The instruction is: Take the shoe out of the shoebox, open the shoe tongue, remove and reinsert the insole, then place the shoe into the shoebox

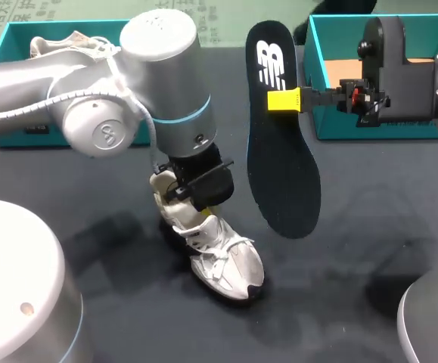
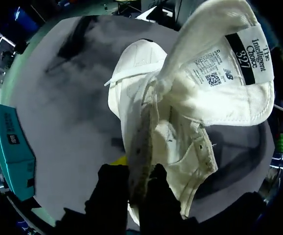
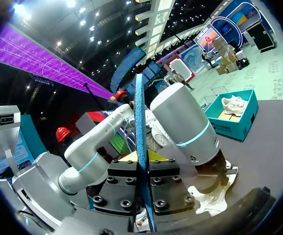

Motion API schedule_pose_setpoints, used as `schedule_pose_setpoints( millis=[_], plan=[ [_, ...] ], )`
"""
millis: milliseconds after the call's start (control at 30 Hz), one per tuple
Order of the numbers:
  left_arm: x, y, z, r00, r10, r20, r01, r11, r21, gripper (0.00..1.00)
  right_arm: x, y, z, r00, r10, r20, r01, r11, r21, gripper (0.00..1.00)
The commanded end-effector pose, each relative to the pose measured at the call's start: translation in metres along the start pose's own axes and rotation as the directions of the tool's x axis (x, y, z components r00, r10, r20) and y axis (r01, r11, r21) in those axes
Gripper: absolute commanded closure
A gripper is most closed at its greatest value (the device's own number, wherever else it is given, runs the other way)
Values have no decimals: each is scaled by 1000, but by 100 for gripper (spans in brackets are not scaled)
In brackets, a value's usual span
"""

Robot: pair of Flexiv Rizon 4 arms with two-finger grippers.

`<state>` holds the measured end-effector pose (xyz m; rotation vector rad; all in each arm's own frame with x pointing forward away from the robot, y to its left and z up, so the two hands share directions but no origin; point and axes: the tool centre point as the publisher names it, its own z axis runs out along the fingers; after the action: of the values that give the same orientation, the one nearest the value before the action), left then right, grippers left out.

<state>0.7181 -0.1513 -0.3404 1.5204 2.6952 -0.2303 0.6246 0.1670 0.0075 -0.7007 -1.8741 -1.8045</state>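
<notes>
The white lace-up sneaker (image 1: 220, 261) stands on the dark grey surface (image 1: 355, 249) in the lower middle of the head view, toe pointing to the lower right. The left gripper (image 1: 203, 198) comes down on its heel end from above. In the left wrist view the left gripper (image 2: 141, 188) is clamped on the sneaker's (image 2: 131, 83) side wall at the collar, one dark finger on each side. The padded tongue (image 2: 224, 73) is folded up and forward ahead of the fingers, leaving the mouth wide.

The black foam insole (image 1: 283, 162) hangs in the air at upper centre, right of the sneaker and apart from it, its toe end lowest. The right gripper (image 1: 285, 100) pinches its edge near the heel, yellow tips closed on it. In the right wrist view the insole (image 3: 140, 122) stands edge-on, blue on its rim, gripped between the right gripper's (image 3: 144, 171) black finger blocks.

An open teal shoebox (image 1: 313, 83) sits at upper right behind the right gripper. A second teal shoebox (image 1: 10, 45) at upper left holds another white shoe (image 1: 60, 44).
</notes>
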Motion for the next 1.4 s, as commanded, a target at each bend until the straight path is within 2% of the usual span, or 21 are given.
schedule_pose_setpoints(
  millis=[33,67,267,633,933,1400],
  plan=[
    [3,-9,-10,985,174,5,-173,982,-70,100,-1,0,3,1000,2,1,-2,1000,0,100],
    [4,-11,-12,984,180,11,-178,979,-97,100,-1,0,3,1000,2,1,-2,1000,0,100],
    [2,-11,-17,958,286,-1,-283,949,-135,100,-1,0,3,1000,2,1,-2,1000,0,100],
    [-5,0,-7,923,385,1,-384,921,-68,100,-1,0,3,1000,2,1,-2,1000,0,100],
    [-10,1,3,881,472,5,-471,880,-62,100,-1,0,3,1000,2,1,-2,1000,0,100],
    [-45,10,13,872,490,4,-489,871,-58,100,-1,0,3,1000,2,1,-2,1000,0,100]
  ],
)
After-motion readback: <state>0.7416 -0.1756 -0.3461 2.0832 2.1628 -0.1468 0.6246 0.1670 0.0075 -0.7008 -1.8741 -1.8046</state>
